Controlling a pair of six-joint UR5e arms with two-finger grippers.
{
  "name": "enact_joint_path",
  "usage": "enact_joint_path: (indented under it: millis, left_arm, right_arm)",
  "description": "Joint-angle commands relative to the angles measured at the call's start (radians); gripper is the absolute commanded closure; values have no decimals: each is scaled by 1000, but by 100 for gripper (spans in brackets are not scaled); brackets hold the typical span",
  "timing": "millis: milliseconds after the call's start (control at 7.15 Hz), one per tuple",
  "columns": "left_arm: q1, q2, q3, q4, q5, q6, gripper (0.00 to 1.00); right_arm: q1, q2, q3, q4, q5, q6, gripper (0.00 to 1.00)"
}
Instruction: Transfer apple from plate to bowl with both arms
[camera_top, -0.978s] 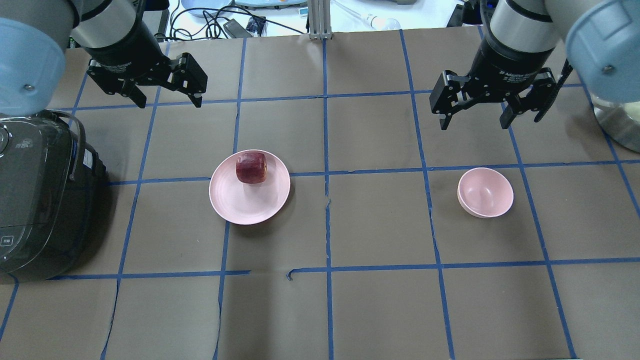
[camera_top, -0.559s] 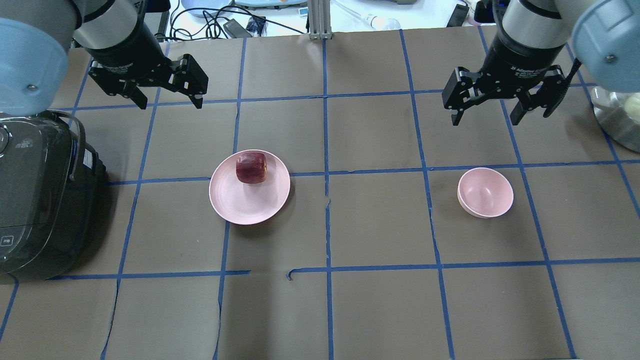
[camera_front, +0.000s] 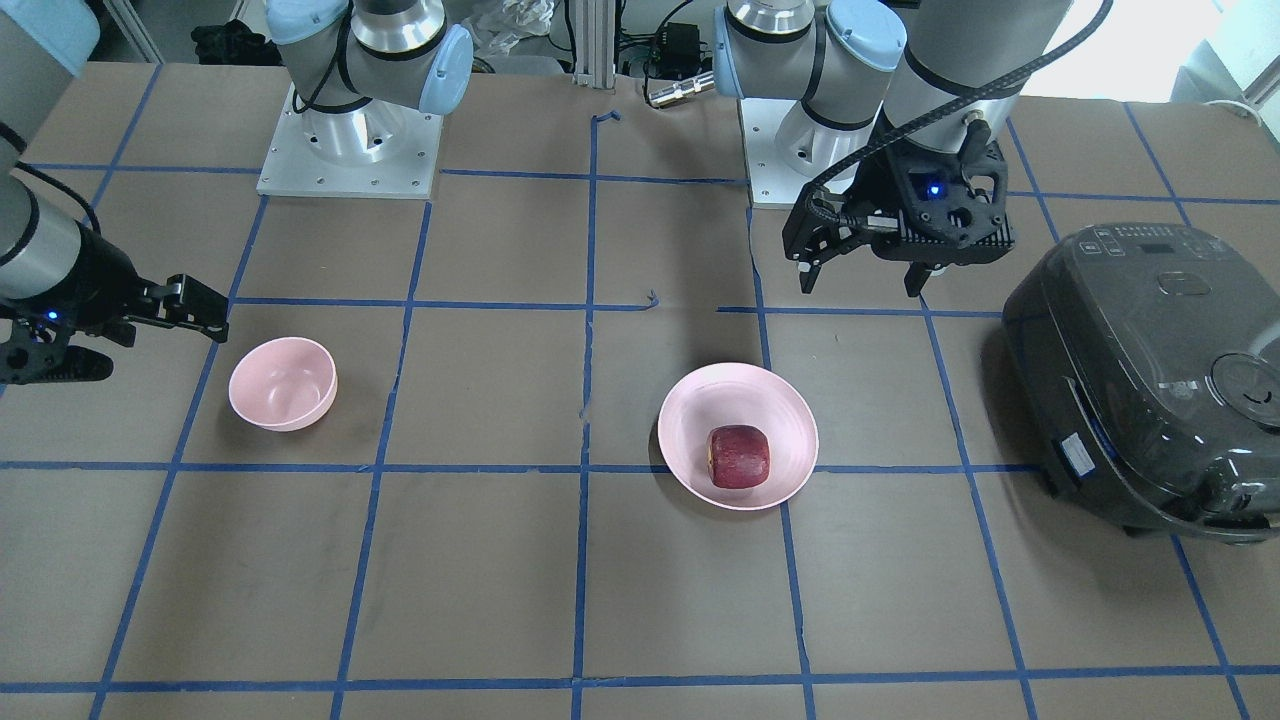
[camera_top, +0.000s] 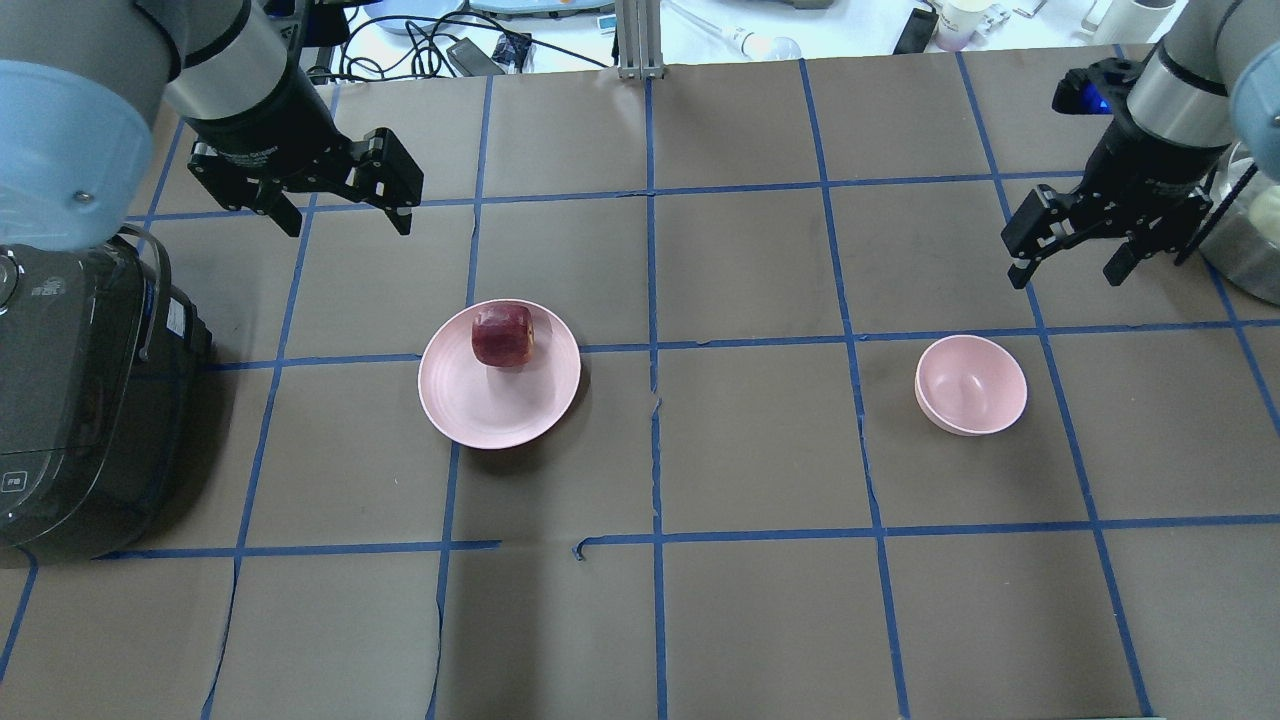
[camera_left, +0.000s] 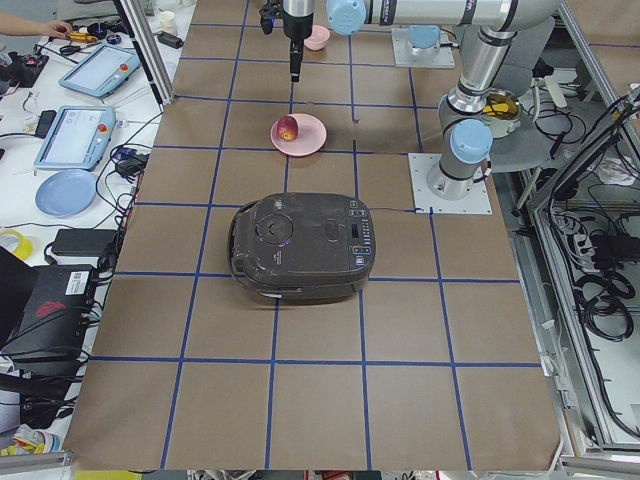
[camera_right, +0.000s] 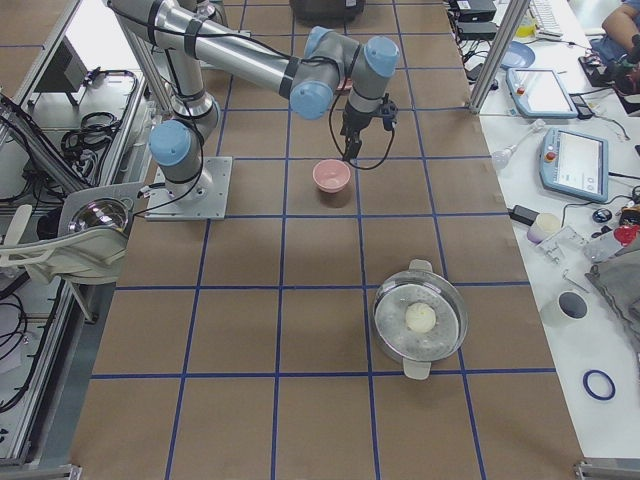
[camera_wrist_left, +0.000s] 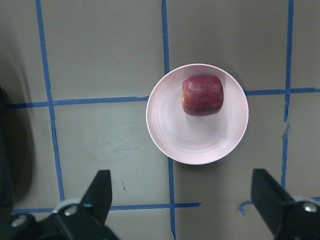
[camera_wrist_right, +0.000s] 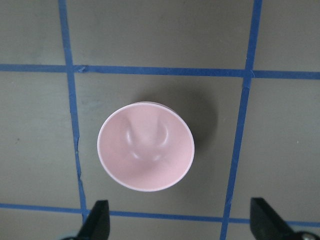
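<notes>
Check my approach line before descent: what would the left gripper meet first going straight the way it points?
The left gripper would probably land on the table cover just short of the plate; in its wrist view the apple lies ahead of the open jaws, not between them. Depth is unclear.

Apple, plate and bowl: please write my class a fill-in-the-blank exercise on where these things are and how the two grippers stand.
1. The apple lies on the ____, not in the bowl.
2. The bowl holds ____.
3. The left gripper and the right gripper hang above the table, both ____.

Missing words: plate; nothing; open.
</notes>
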Motion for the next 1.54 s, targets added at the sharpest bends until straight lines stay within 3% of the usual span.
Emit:
enact_joint_path:
  millis: [0, 280, 559, 699, 839, 978, 1118, 1398]
  left_arm:
    - [-34, -32, -56, 98, -7, -51, 0]
    - [-45, -91, -189, 295, -10, -51, 0]
    - [-47, -134, -312, 477, -10, -51, 0]
    - [-45, -167, -318, 496, -10, -53, 0]
    - [-51, -193, -317, 508, -10, -71, 0]
    - [-66, -220, -317, 543, -10, -95, 0]
    - [-73, -257, -317, 589, -10, -102, 0]
    - [-73, -302, -314, 611, -9, -102, 0]
  right_arm:
    - [-14, 71, 99, -95, 8, -8, 0]
    - [-14, 145, 166, -277, -7, -34, 0]
    - [-14, 151, 188, -283, -9, -54, 3]
    - [-14, 151, 211, -284, -9, -56, 25]
    - [-15, 151, 220, -283, -9, -51, 60]
    - [-20, 150, 219, -283, -9, -45, 85]
    - [-22, 148, 216, -283, -9, -40, 100]
    - [-22, 134, 204, -264, -10, -39, 100]
